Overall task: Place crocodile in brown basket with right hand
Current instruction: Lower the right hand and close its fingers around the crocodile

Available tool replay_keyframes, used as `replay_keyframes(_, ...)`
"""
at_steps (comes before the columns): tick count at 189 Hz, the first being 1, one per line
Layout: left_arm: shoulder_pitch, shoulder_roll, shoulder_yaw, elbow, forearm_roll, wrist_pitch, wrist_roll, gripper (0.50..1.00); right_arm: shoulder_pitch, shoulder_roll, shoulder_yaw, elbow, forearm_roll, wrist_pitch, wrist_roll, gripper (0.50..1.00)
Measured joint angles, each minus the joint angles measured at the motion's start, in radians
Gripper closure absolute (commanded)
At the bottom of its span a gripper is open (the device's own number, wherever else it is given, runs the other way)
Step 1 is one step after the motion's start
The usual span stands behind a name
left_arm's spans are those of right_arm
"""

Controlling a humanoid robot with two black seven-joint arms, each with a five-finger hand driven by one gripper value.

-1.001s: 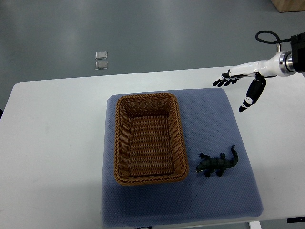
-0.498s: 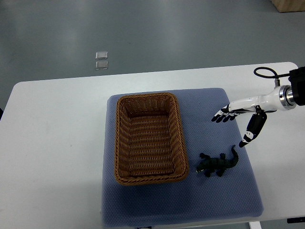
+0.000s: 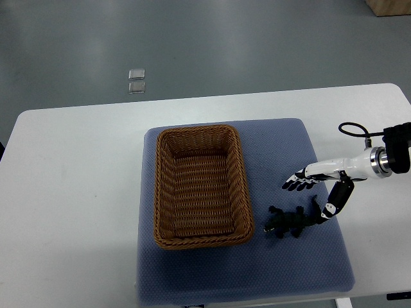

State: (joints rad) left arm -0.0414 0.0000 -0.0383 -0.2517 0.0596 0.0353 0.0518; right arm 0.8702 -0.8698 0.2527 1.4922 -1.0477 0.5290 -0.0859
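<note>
A: Surface and room, left to right?

B: White surface point(image 3: 77, 167) with rounded corners, on a grey floor point(image 3: 225, 45). Two small clear squares point(image 3: 136, 81) lie on the floor at 11 o'clock from the basket. A blue mat point(image 3: 282, 263) covers the middle of the surface. The brown basket point(image 3: 160, 192) stands on the mat's left half, long side running 12 to 6, with nothing in it. A corner of a tan box point(image 3: 388, 6) shows at the frame's 1 o'clock.

A: Crocodile?

B: Crocodile point(image 3: 288, 221) is dark green and small, flat on the mat just beside the basket's 4 o'clock corner. Snout points toward the basket, legs are splayed, and the tail curls up toward 1 o'clock.

A: Hand?

B: Right hand point(image 3: 321, 176) sits at 1 o'clock from the crocodile. Fingers point(image 3: 295, 184) are spread toward 9 o'clock and hold nothing. The thumb point(image 3: 334, 199) hangs down with its tip at the tail; I cannot tell whether it touches.
</note>
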Motion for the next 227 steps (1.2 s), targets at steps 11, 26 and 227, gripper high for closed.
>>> replay_keyframes(11, 0.0, 0.0, 0.0, 0.0, 0.0, 0.0, 0.0, 0.5, -0.023, 0.007, 0.018, 0.001, 0.0, -0.006, 0.0, 0.576)
replay_keyframes(26, 0.0, 0.0, 0.0, 0.0, 0.0, 0.0, 0.0, 0.5, -0.053, 0.012, 0.039, 0.003, 0.0, -0.014, 0.001, 0.576)
replay_keyframes(227, 0.0, 0.0, -0.003, -0.001, 0.0, 0.0, 0.0, 0.5, -0.236, 0.064, 0.128, 0.013, -0.024, -0.118, 0.021, 0.701)
